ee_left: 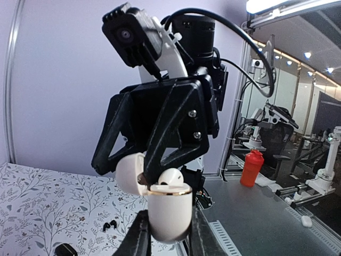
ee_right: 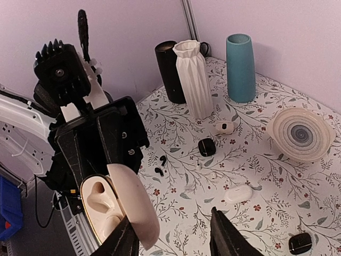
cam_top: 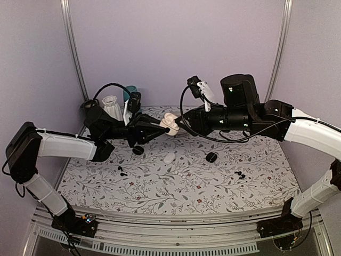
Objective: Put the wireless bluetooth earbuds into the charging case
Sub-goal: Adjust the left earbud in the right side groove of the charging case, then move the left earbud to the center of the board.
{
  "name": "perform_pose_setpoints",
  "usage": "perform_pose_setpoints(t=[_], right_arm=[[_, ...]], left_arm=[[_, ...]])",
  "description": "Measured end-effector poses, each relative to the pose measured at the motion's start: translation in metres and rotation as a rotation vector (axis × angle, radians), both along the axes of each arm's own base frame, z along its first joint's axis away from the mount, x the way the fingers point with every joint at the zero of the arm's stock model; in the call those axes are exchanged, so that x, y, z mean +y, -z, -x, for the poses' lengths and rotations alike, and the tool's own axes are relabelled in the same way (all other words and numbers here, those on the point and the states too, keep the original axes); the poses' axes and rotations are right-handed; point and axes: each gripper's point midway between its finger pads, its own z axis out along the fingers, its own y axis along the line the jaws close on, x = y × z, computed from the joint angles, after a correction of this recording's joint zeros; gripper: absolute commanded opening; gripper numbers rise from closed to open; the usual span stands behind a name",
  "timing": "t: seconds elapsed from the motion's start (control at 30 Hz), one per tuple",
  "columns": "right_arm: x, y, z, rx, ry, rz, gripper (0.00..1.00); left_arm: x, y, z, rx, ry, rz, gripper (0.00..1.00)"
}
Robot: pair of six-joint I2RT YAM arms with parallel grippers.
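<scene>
My left fingers (ee_left: 139, 237) clamp the open charging case (ee_left: 169, 210) above the bench (cam_top: 213, 186), a white earbud (ee_left: 170, 176) at its mouth, while my right fingers (ee_right: 128, 237) stand part open beside its lid, gripping nothing.

Hidden, cropped or too small to read

Cropped by the bottom edge of the left wrist view: the roots of the left gripper (ee_left: 169, 232) fingers, and part of a round black case (ee_left: 65, 249). Cropped the same way in the right wrist view: the bases of the right gripper (ee_right: 170, 216) fingers. Partly covered from above by both sets of fingers: the charging case (cam_top: 171, 125). Sunk in its well with only the top showing: one white earbud (ee_left: 170, 176). Masked by the left arm: much of the white vase (cam_top: 112, 106) and the teal vase (cam_top: 130, 92). Half behind that white vase: a black cylinder (ee_right: 169, 72). Too small to make out: the black earbuds (cam_top: 241, 174).
</scene>
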Motion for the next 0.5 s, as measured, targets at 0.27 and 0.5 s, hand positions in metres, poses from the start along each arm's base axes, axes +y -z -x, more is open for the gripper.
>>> perform_pose_setpoints(t=[0.27,0.5], right_arm=[[-0.003,0.002,-0.003,-0.019,0.024,0.027,0.48],[-0.015,-0.006,-0.005,-0.010,0.084,0.006,0.50]], left_arm=[[0.001,0.001,-0.001,0.008,0.004,-0.004,0.00],[0.003,0.005,-0.006,-0.009,-0.046,0.013,0.00]])
